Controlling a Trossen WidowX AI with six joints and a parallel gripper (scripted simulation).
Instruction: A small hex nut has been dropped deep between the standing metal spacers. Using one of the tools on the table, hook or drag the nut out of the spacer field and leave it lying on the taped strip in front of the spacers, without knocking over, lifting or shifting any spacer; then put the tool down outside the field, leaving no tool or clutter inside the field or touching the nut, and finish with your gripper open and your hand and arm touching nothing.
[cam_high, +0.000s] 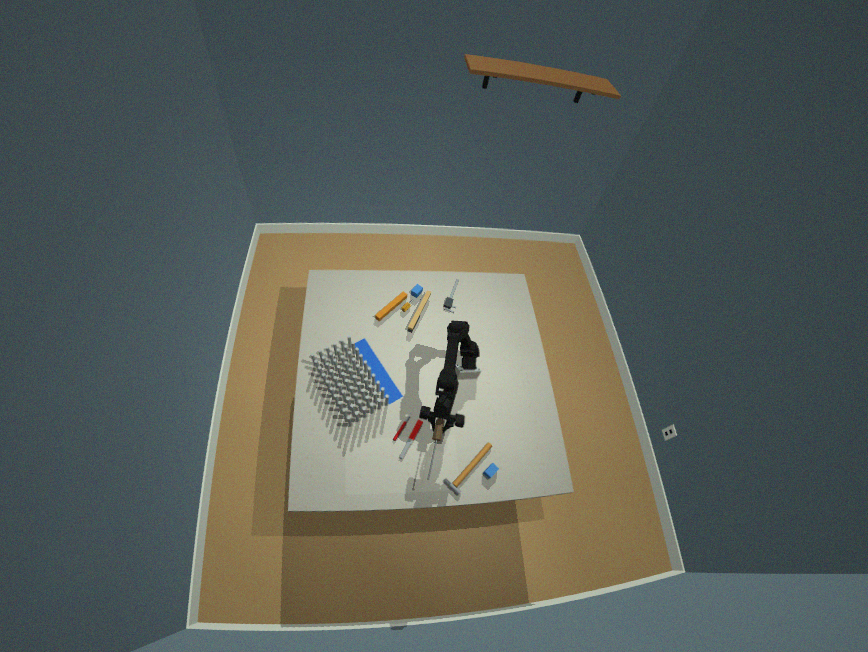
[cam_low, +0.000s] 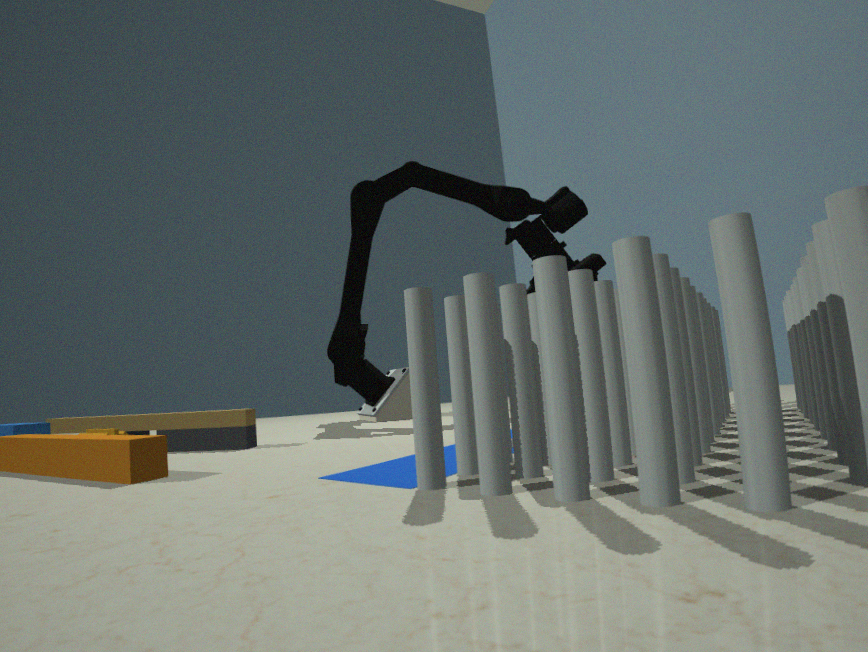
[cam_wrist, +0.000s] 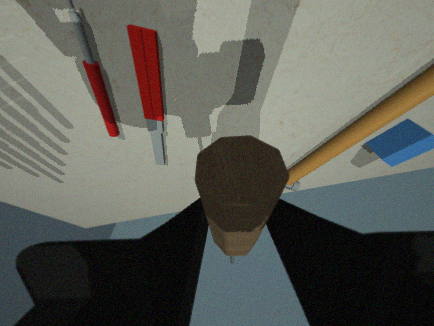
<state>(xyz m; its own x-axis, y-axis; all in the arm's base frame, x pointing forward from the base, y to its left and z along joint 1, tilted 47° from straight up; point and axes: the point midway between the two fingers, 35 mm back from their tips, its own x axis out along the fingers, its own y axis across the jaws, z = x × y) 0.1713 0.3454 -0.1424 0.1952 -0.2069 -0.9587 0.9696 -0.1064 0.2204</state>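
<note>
My gripper is shut on the wooden handle of a thin hook tool. It is raised over the table, to the right of the spacer field in the top view. The tool's thin rod points toward the table's near edge; its hooked end is too small to make out. The grey metal spacers stand upright in rows. The blue taped strip lies along their robot-side edge. I cannot make out the hex nut in any view.
A red-handled screwdriver and a red-and-grey tool lie between field and arm. A hammer and blue block lie near the near edge. An orange bar and other items lie farther back.
</note>
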